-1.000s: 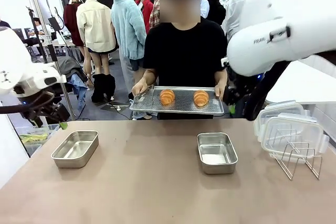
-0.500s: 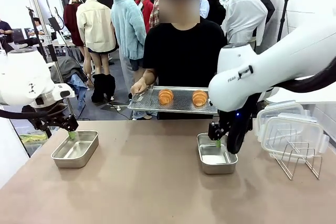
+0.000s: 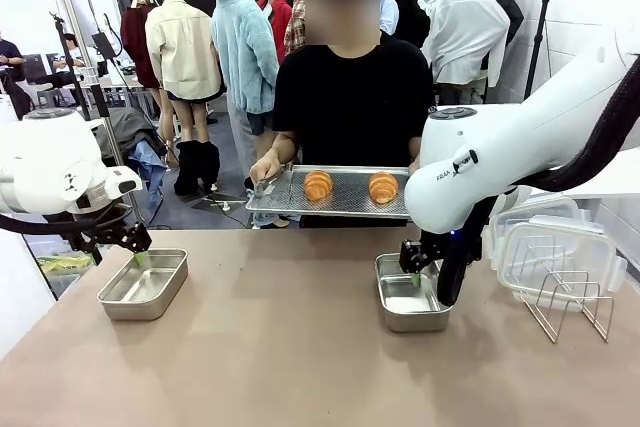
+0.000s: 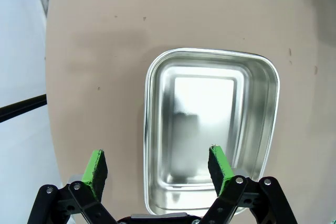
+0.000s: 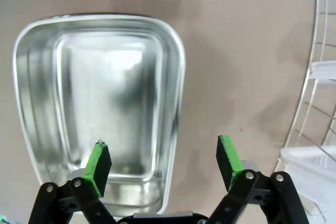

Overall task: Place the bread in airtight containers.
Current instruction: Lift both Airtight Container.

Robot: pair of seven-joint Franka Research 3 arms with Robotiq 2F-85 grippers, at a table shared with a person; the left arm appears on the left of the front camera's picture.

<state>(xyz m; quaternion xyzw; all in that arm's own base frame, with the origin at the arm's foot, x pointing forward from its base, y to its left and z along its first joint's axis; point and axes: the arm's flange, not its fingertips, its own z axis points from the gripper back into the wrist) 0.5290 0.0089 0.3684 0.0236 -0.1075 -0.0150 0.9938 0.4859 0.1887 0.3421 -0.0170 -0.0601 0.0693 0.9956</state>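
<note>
Two pieces of bread, two similar ridged croissants, lie on a perforated tray (image 3: 340,205) that the person holds beyond the table's far edge. Two lidless steel containers stand on the table, one at the left (image 3: 143,287) and one right of centre (image 3: 405,299). My left gripper (image 3: 140,257) hangs open over the left container (image 4: 210,124), one finger (image 4: 219,163) above it and the other over the table. My right gripper (image 3: 420,269) is open astride a side wall of the right container (image 5: 100,103), one finger (image 5: 98,161) inside.
Clear white-rimmed lids (image 3: 555,252) lean in a wire rack (image 3: 570,312) at the table's right. The person stands at the middle of the far side with both hands on the tray. Bare tabletop stretches between the containers and toward the near edge.
Both arms have come down toward the table. The right gripper swung from high at the right to the right container, and the left gripper moved right over the left container. Both stayed open.
</note>
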